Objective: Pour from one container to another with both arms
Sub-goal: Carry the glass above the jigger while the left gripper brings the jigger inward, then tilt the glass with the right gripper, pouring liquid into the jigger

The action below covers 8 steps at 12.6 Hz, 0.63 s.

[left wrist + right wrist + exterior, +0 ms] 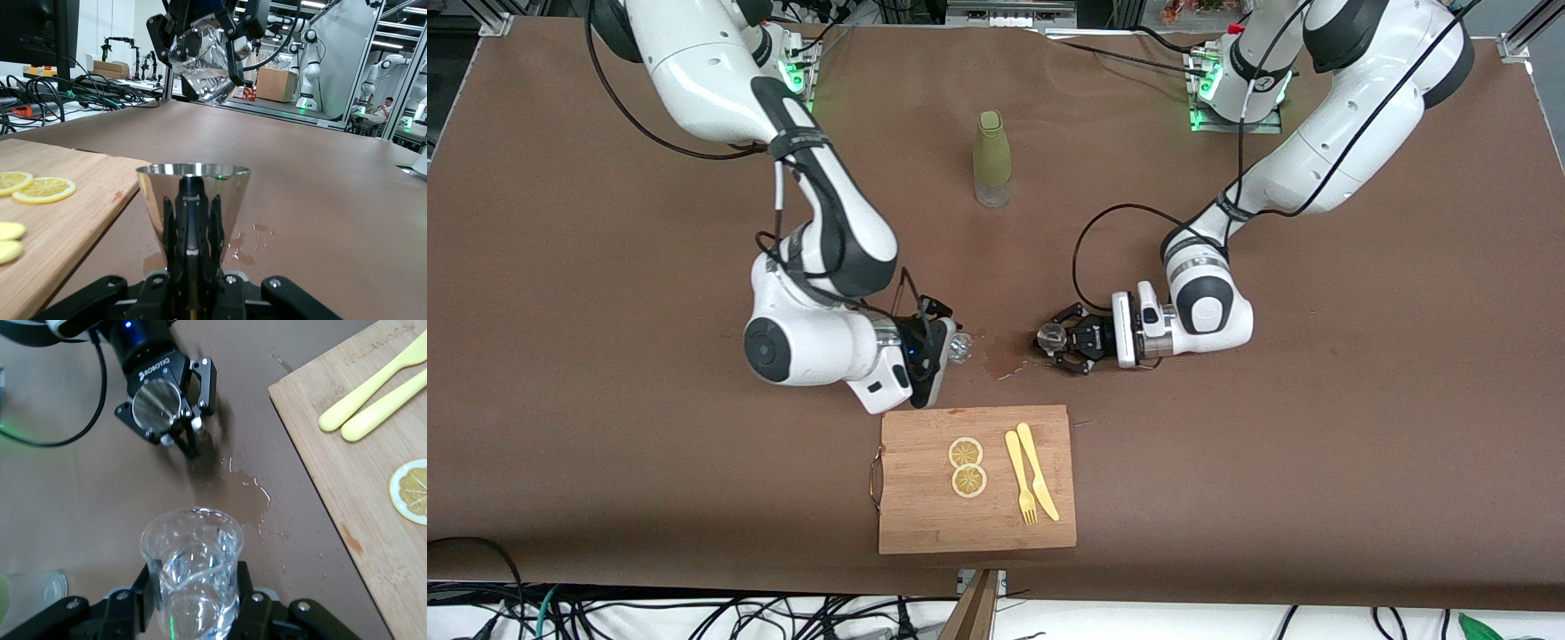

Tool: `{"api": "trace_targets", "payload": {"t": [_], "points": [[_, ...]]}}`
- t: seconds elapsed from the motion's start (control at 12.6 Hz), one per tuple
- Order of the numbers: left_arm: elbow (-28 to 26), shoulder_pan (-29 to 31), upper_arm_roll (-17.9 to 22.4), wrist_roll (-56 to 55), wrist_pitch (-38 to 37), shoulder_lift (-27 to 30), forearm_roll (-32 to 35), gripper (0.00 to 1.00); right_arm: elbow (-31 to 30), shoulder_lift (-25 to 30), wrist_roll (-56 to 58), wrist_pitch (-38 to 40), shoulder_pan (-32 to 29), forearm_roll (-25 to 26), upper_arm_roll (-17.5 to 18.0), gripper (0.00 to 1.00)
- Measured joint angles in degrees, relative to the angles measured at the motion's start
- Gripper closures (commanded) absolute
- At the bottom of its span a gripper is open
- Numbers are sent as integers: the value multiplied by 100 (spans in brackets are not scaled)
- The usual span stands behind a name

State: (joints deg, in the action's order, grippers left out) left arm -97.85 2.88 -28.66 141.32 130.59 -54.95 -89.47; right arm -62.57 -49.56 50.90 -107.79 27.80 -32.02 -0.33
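Observation:
My right gripper [953, 347] is shut on a clear glass [960, 348] with water in it, held tilted above the brown table with its mouth toward the other arm. In the right wrist view the fingers [250, 587] clamp the glass [192, 560] on both sides. The left gripper [1052, 340] is shut on a shiny metal cone cup [1049, 337], held upright low over the table. The left wrist view shows that cup [193, 193] close up, with the tilted glass [203, 63] higher and apart from it. A wet spill [1009, 357] lies on the table between the two.
A green bottle [992, 158] stands farther from the front camera, near the table's middle. A wooden cutting board [925, 516] lies nearer, carrying two lemon slices [967, 466] and a yellow fork and knife [1030, 483]. Its edge is close to both grippers.

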Motion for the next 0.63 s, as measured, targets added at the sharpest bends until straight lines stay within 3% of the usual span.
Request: {"api": "trace_targets", "payload": {"t": [0.63], "points": [[287, -182, -128, 36, 350, -208, -145, 100, 13, 0, -848, -179, 570, 777, -16, 86]]}}
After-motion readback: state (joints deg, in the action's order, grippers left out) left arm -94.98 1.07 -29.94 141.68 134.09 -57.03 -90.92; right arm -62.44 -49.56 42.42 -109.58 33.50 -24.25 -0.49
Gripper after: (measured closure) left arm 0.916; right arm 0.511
